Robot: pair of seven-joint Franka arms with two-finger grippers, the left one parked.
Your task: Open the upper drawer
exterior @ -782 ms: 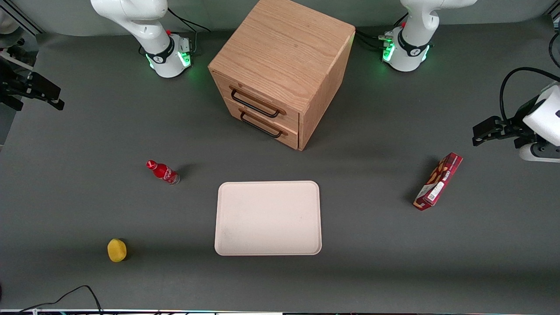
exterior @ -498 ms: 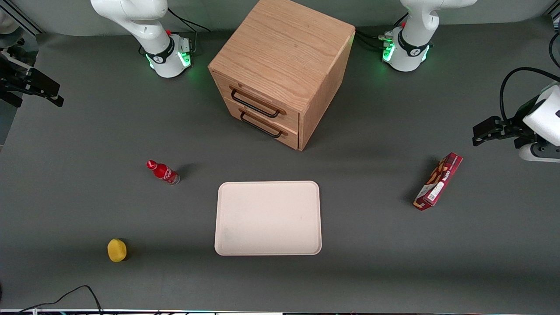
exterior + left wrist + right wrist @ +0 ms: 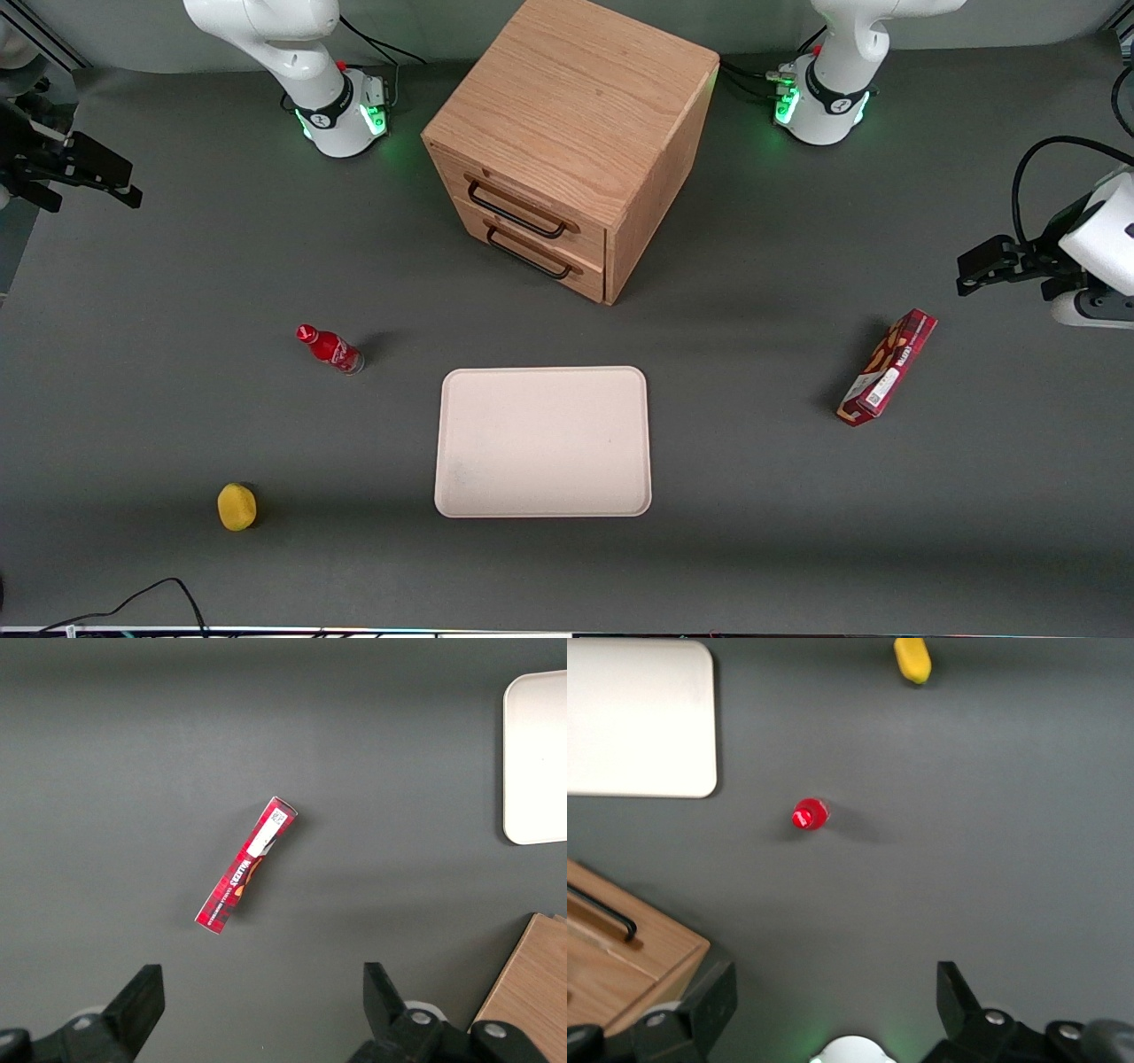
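The upper drawer (image 3: 524, 197) is the higher of two light oak fronts on the wooden cabinet (image 3: 576, 97), and it is shut flush. Its long black bar handle (image 3: 517, 213) runs along the front. The lower drawer (image 3: 540, 257) sits just beneath with a like handle. My gripper (image 3: 104, 179) hovers at the working arm's end of the table, well away from the cabinet. In the right wrist view the gripper (image 3: 835, 985) is open, its fingers wide apart with only grey table between them, and a corner of the cabinet (image 3: 629, 970) shows.
A red bottle (image 3: 330, 348) stands between the gripper and the cabinet, nearer the front camera. A cream tray (image 3: 542, 441) lies in front of the drawers. A yellow object (image 3: 236, 506) sits near the table's front edge. A red box (image 3: 888, 367) lies toward the parked arm's end.
My gripper has shifted slightly toward the middle of the table. The drawers and the loose objects have not moved.
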